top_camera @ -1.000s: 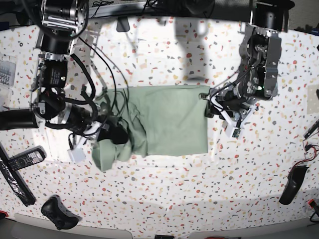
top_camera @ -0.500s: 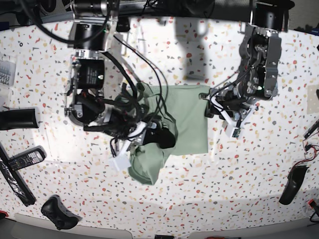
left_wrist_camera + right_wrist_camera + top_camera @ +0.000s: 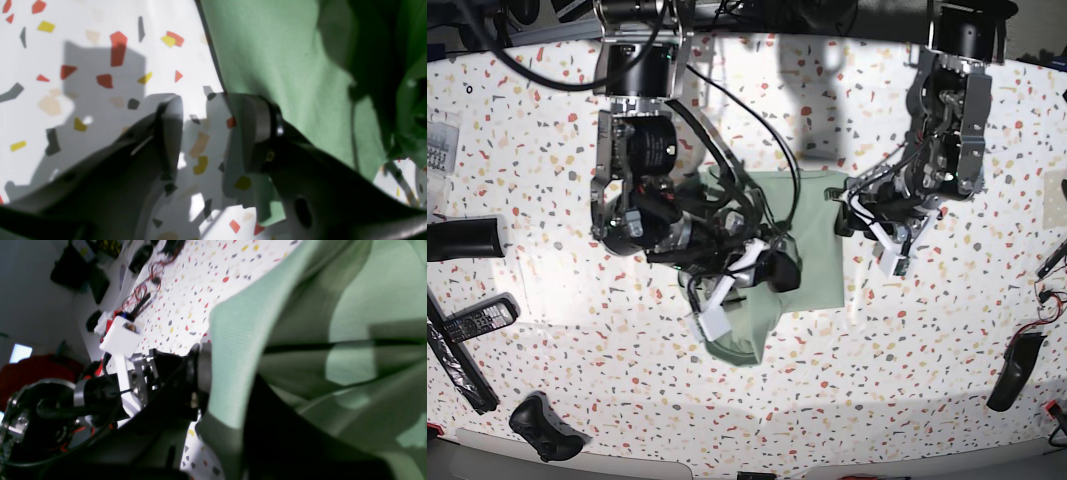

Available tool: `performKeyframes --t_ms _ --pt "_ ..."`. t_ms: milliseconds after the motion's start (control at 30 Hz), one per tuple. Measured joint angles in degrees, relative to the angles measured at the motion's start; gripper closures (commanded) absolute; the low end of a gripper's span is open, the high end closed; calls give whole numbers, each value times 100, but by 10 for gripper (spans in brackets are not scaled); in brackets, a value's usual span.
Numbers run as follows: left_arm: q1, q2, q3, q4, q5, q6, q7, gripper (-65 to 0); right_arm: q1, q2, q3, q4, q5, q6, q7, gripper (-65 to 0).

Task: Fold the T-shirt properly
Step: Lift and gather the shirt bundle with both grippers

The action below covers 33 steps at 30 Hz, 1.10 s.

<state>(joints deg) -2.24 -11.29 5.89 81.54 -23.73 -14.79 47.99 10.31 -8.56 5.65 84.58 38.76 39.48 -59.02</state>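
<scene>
The pale green T-shirt [image 3: 817, 235] lies mid-table, and its left part is lifted and doubled over toward the right. My right gripper [image 3: 777, 272] is shut on that raised fabric [image 3: 300, 323]; one grey pad [image 3: 200, 368] presses the cloth, and a fold [image 3: 737, 335] hangs below it. My left gripper [image 3: 842, 215] sits low at the shirt's right edge. In the left wrist view the left gripper [image 3: 213, 133] is open, with speckled table between its fingers. The T-shirt's edge [image 3: 283, 66] lies against the right finger [image 3: 255, 133], ungripped.
On the left of the speckled table [image 3: 927, 400] are a black cylinder [image 3: 462, 240], remote controls [image 3: 472, 320], a game controller [image 3: 547, 425] and a clear box [image 3: 439, 145]. A black object [image 3: 1012, 370] and wires lie at the right edge. Black cables hang over the shirt.
My right arm has swept rightward across the table, carrying the shirt's left part over the rest. The left arm and its open gripper have stayed put.
</scene>
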Motion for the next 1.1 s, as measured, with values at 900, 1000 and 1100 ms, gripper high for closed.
performKeyframes --t_ms 900,1000,1100 --pt "-728 -957 44 1508 2551 1626 1408 -260 17 -2 -968 -9 713 -2 317 -213" --pt "-732 -1064 37 1550 2553 1626 1403 -260 15 -4 -975 -9 1106 -2 219 -213" --pt "-728 -1060 44 1550 2437 1617 1467 -260 74 0 -968 -9 1073 0 212 -213"
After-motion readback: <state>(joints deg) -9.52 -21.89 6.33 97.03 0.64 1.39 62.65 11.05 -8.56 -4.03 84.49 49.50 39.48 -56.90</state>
